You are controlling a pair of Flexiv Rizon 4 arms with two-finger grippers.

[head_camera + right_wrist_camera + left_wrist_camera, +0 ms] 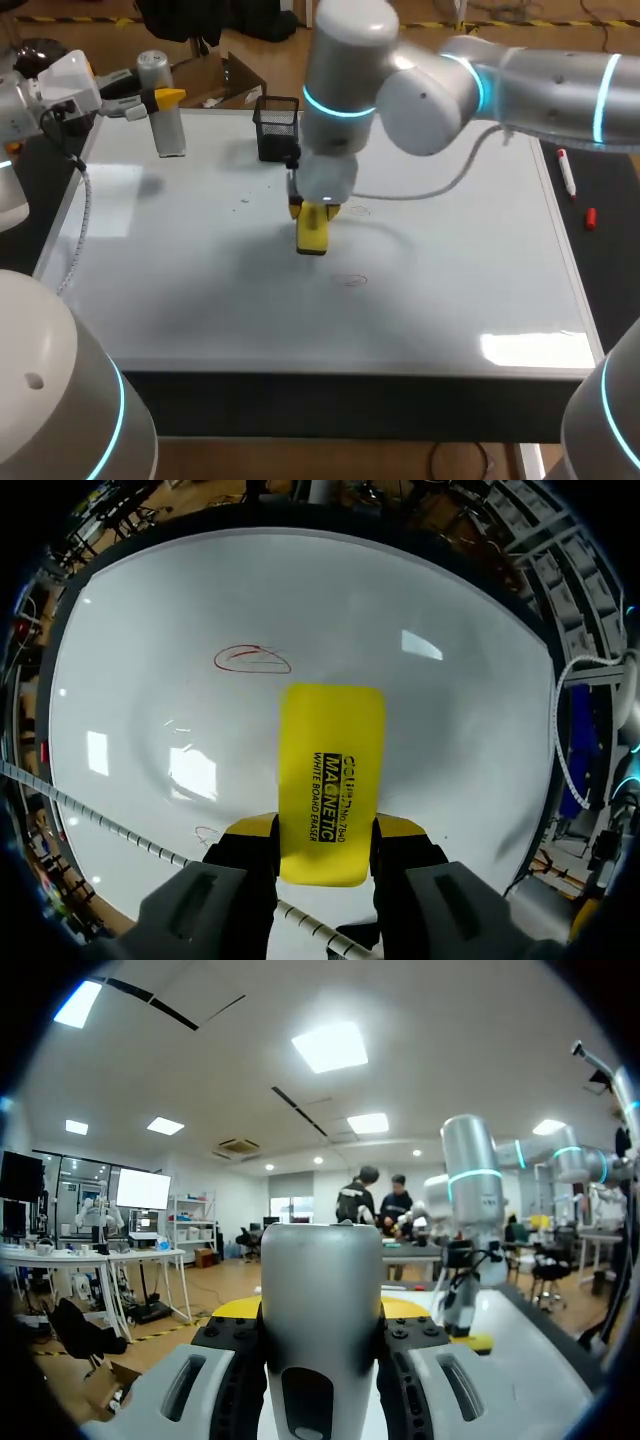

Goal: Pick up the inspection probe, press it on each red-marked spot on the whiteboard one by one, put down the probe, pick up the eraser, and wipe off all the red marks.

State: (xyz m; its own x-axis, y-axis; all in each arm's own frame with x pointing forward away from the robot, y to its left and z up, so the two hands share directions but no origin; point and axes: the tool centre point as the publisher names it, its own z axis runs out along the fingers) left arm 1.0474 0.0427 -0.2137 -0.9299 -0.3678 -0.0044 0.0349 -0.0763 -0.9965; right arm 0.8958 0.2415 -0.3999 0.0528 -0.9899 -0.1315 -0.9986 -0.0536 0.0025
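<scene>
Found the left jaws closed on the inspection probe (168, 120), a silver cylinder held upright between them at the far left corner of the whiteboard (450, 300). Saw its body filling the gap between the yellow tips (235, 1308) in the left wrist view. Could not make out contact between the probe's foot and the board.

Noted a black mesh pen holder (277, 128) standing on the board between the two sets of jaws, just behind the right ones.

Found the right jaws, reaching in to the middle of the board, gripping the yellow eraser (331, 780) from both sides, its far end sticking out well ahead of the fingertips (402, 830) and pointing down at the board. Noted a red-marked spot (252, 660), an oval scrawl, just ahead of the eraser and apart from it. Noted a second, fainter red mark (207, 835) beside the right jaws.

Spotted a marker pen (566, 170) and a small red cap (590, 218) lying on the dark bench (605, 290), off the board, well to the right of the right jaws.
</scene>
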